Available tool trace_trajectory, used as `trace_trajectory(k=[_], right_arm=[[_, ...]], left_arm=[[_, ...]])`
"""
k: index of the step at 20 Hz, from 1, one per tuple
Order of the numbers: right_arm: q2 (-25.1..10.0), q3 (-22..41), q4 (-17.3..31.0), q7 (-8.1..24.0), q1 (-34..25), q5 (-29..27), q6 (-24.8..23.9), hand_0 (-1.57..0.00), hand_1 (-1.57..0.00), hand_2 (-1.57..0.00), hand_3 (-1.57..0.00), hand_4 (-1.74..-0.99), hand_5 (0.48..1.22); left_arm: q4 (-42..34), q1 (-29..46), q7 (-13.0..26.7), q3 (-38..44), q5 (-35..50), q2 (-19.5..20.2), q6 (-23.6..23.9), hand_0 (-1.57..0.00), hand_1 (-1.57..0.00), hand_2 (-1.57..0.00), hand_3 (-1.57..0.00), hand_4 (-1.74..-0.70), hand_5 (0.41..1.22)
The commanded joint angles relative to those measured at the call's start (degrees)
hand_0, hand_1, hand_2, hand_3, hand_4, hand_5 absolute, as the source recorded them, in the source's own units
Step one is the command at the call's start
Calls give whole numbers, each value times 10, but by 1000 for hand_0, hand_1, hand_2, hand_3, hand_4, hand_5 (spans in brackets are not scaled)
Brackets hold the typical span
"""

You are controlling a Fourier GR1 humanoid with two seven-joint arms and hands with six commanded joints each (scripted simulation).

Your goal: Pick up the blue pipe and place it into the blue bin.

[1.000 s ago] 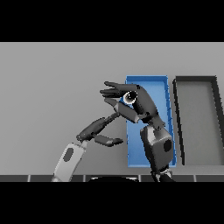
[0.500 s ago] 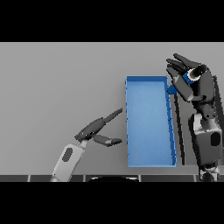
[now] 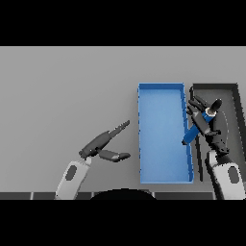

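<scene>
The blue pipe (image 3: 190, 135) hangs tilted in my right hand (image 3: 210, 126), whose fingers and thumb are curled round its upper part. Its lower end pokes out over the right wall of the blue bin (image 3: 161, 144), while its pale upper end shows between the fingers. The bin is a long open rectangle right of centre, with nothing lying in it. My right hand hovers over the left part of the black bin. My left hand (image 3: 102, 142) rests open over the table to the left of the bin, fingers straight and pointing toward it.
A black bin (image 3: 236, 103) of similar shape stands directly right of the blue one, partly behind my right arm. Grey table stretches away to the left and far side.
My right hand, holding the pipe, swung from above the blue bin rightward over the black bin, then came back down to the blue bin's right wall. The left hand stayed still.
</scene>
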Motion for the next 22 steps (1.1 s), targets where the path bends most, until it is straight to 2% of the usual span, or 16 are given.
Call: trace_trajectory(k=[1,4,7,8,10,11,12,13,14,16,17,19,22], right_arm=[[6,13,-5,3,24,6,-17,-1571,-1571,-1571,-1571,-1741,1221],[-8,53,-5,3,86,13,-76,-1571,-1571,-1571,-1571,-1741,1221],[-42,112,-2,3,122,11,-151,-1571,-1571,-1571,-1521,-1741,1221],[-57,133,-1,3,125,6,-178,-1571,-1571,-1571,-1255,-1741,1221],[-109,179,4,3,128,-14,-232,-1571,-1571,-1571,-1024,-1741,1221],[-120,200,11,3,121,-29,-249,-1571,-1571,-1571,-908,-1741,1221],[-124,223,11,-4,114,-21,-273,-1571,-1548,-1571,-847,-1741,1221],[-135,231,25,-2,102,-31,-283,-1465,-1336,-1339,-788,-1678,1221],[-138,236,42,-5,94,-35,-284,-1172,-1069,-1071,-630,-1592,1221],[-161,251,51,-6,89,-52,-283,-750,-684,-685,-403,-1413,1221],[-178,276,52,-8,74,-57,-278,-599,-547,-548,-322,-1337,1221],[-217,323,56,-9,44,-72,-268,-383,-350,-350,-206,-1219,1137],[-283,403,77,3,3,-160,-269,-196,-179,-179,-105,-1110,979]], left_arm=[[-1,-2,6,0,2,-1,0,1,1,1,1,-879,425],[0,4,4,-5,-2,2,2,1,1,1,1,-882,427],[-3,6,7,-5,2,2,1,1,1,1,1,-888,422],[2,5,11,-8,-1,0,3,1,1,1,1,-887,420],[-4,4,2,-8,-1,4,2,1,1,1,1,-885,420],[-2,4,2,-9,-4,5,3,1,1,1,1,-883,421],[-7,7,4,-10,-1,4,1,1,1,1,1,-883,421],[-3,3,10,-13,-6,-1,5,1,1,1,1,-882,421],[-7,3,11,-8,-2,5,2,1,1,1,1,-881,422],[-13,13,7,-15,-5,3,4,1,1,1,1,-878,425],[-11,10,10,-14,-7,3,6,1,1,1,1,-878,427],[-11,8,13,-11,-6,2,7,1,1,1,1,-879,430],[-9,10,14,-11,-5,2,5,1,1,1,1,-886,428]])
